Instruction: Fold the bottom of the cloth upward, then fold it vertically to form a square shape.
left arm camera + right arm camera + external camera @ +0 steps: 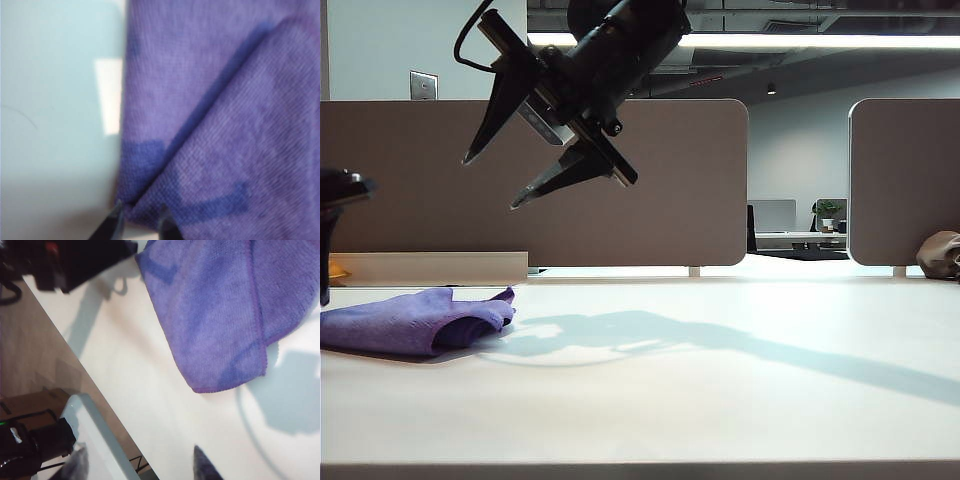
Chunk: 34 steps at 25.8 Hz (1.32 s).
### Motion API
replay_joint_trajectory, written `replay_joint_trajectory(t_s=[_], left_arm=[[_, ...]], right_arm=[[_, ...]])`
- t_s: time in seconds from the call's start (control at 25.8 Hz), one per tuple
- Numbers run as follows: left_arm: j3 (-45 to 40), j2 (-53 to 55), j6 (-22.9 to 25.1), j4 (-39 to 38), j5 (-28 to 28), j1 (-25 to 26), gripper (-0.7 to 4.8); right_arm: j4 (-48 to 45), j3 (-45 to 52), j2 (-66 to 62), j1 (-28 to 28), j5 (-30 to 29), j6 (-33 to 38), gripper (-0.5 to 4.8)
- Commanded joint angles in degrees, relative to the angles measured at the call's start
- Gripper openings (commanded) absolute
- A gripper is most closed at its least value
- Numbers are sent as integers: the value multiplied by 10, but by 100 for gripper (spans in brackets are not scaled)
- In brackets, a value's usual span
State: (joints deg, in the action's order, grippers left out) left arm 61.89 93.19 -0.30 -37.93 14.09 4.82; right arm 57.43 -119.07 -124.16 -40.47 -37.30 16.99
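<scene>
2 arms: 1 is hanging high over the white tabletop [720,400] near the middle of the exterior view, the other is showing only as a dark part at that view's left edge.
Cloth: purple, fuzzy microfiber towel [415,320] is lying folded on the table at the left of the exterior view, one layer lapping over another with stitched edges showing [225,310].
Right gripper: black two-finger gripper [490,183] is hovering well above the table, up and to the right of the towel, tips pointing down-left; in its own wrist view [137,465] the fingers are standing spread wide and holding nothing.
Right fingertips: 2 dark tips [205,467] are showing, one over bare table and the other past the table's edge, apart from the towel's corner.
Left gripper: dark gripper [140,225] is sitting low at the towel, right by the corner where the folded flap meets the lower layer; its 2 fingertips [112,225] are standing a little apart at the cloth's edge, and I cannot tell whether they are pinching the fabric.
Shadow: the raised arm's long shadow [740,345] is falling across the table to the right of the towel.
Background: grey-brown divider panels [690,180] are standing behind the table, and a small brown lump [940,255] is sitting at the far right.
</scene>
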Motion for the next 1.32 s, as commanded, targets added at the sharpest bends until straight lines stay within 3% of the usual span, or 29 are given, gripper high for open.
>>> replay_joint_trajectory(t_s=[0.04,0.5,0.66,0.89,0.97,1.01,1.13,1.2,1.32], left_arm=[[1,14,12,-9,1,1,94],[2,26,18,23,14,1,96],[2,32,18,32,16,1,181],[2,61,18,33,32,0,182],[2,71,18,31,33,-4,161],[2,70,18,30,32,-6,108],[3,70,18,23,33,-7,104],[3,70,18,8,38,-7,22],[4,70,17,-13,61,-11,14]], right_arm=[[-24,-3,-5,-1,-19,22,255],[-19,-3,-35,0,-54,25,257],[-19,-3,-38,0,-55,25,268],[-20,-3,-38,1,-55,25,268],[-20,-3,-38,1,-54,25,268],[-22,-3,-41,1,-55,25,268],[-20,-3,-44,1,-55,25,267],[-20,-3,-46,1,-59,25,266],[-18,-3,-46,9,-49,25,262]])
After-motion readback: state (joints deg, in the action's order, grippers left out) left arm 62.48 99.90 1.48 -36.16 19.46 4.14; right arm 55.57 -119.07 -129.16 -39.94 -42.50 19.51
